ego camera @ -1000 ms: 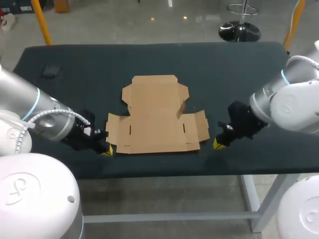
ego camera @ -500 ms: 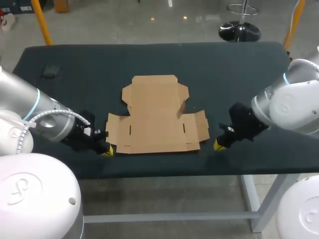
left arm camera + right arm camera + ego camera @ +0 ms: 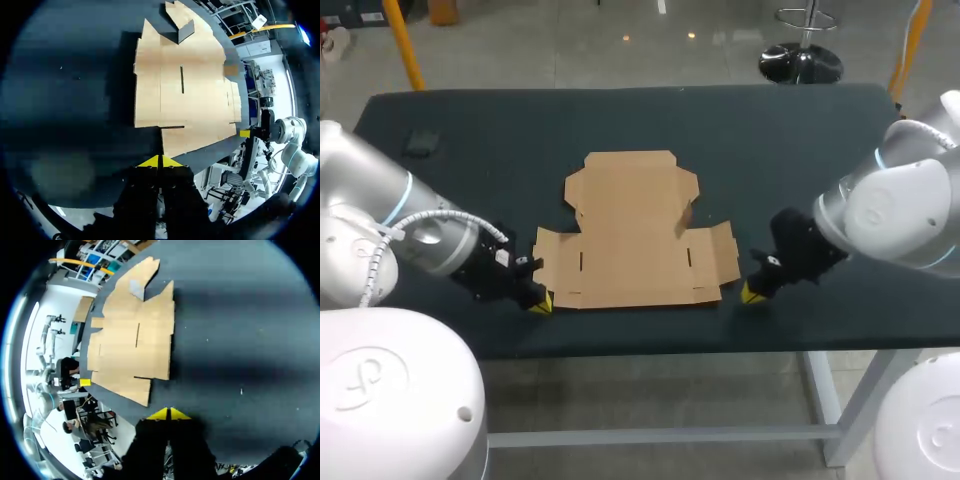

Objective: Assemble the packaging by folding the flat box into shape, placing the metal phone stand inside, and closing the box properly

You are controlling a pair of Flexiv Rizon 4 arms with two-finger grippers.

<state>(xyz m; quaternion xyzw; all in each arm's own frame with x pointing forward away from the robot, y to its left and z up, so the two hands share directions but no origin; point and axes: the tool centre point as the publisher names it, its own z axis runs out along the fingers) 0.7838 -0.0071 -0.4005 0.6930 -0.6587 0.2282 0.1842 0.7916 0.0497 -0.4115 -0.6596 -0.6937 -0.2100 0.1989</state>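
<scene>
Box: flat brown cardboard box blank (image 3: 632, 235), unfolded, middle of dark table (image 3: 800, 130).
Left gripper (image 3: 540, 301): tips pressed together, just beside near-left corner.
Right gripper (image 3: 750, 294): tips together, just beside near-right flap.
Technique: slip both under side flaps evenly, lift together.

A dark, cloth-covered table (image 3: 790, 130) stands on pale metal legs (image 3: 832, 402).

A robotics lab or workshop: two white-and-grey robot arms (image 3: 380, 220) enter from the frame's left and right over a dark-covered work table (image 3: 620, 120) on a metal frame, with polished grey floor (image 3: 570, 50) and yellow posts (image 3: 403, 45) along the top.
</scene>
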